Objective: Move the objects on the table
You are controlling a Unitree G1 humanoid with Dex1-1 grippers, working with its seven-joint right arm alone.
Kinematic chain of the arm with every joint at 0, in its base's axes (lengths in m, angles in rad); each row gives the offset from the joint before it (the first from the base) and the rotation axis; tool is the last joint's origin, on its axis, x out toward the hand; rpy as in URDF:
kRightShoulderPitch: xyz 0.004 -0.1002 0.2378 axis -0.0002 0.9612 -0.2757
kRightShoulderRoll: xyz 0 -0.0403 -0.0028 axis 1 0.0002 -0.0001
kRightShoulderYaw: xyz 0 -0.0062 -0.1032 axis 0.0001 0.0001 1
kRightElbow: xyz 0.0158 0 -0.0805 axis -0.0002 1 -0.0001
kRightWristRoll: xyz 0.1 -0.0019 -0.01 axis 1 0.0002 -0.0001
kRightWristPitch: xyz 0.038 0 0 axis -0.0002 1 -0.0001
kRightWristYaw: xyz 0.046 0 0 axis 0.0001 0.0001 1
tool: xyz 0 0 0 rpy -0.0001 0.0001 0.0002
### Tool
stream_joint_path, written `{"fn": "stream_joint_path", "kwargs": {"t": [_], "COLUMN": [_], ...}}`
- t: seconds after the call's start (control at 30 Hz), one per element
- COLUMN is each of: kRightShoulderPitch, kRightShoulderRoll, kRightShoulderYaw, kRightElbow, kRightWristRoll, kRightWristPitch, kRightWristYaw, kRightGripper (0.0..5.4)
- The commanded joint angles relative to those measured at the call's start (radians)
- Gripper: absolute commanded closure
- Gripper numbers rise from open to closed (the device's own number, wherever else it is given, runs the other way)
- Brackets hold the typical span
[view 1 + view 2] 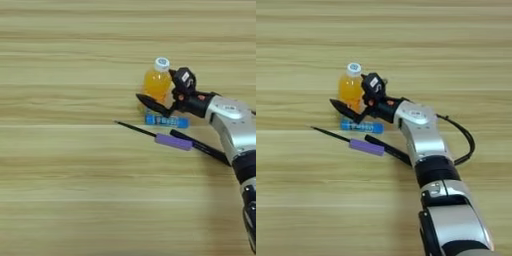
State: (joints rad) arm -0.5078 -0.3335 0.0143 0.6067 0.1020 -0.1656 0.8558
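An orange juice bottle (156,86) with a white cap stands upright on the table (60,190), right of centre. My right gripper (156,85) is open and straddles it: one black finger (151,104) crosses in front of the bottle's base, the other (183,79) sits by its shoulder on the right. Just in front lies a short blue tube (167,120). Nearer still, a thin black screwdriver (134,128) runs diagonally, with its purple handle (173,142) lying against a black pen.
My silver forearm (423,132) reaches in from the bottom right and passes over the pen's right end. A black cable (470,142) loops out on its right side. Bare wood lies to the left and at the back.
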Motion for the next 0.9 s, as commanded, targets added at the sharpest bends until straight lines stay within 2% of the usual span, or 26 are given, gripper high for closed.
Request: {"fn": "stream_joint_path", "kwargs": {"t": [0.03, 0.47, 0.73, 0.9], "kRightShoulderPitch": [-0.095, -0.106, -0.114, -0.116], "kRightShoulderRoll": [-0.01, -0.005, -0.004, 0.001], "kRightShoulderYaw": [-0.006, -0.013, -0.021, -0.05], "kRightElbow": [-0.017, 0.011, 0.021, -0.002], "kRightWristRoll": [-0.009, -0.016, -0.009, 0.035], "kRightWristPitch": [-0.038, -0.055, -0.056, -0.046], "kRightWristYaw": [-0.037, -0.052, -0.053, -0.036], "kRightGripper": [0.3, 1.82, 1.89, 1.89]}}
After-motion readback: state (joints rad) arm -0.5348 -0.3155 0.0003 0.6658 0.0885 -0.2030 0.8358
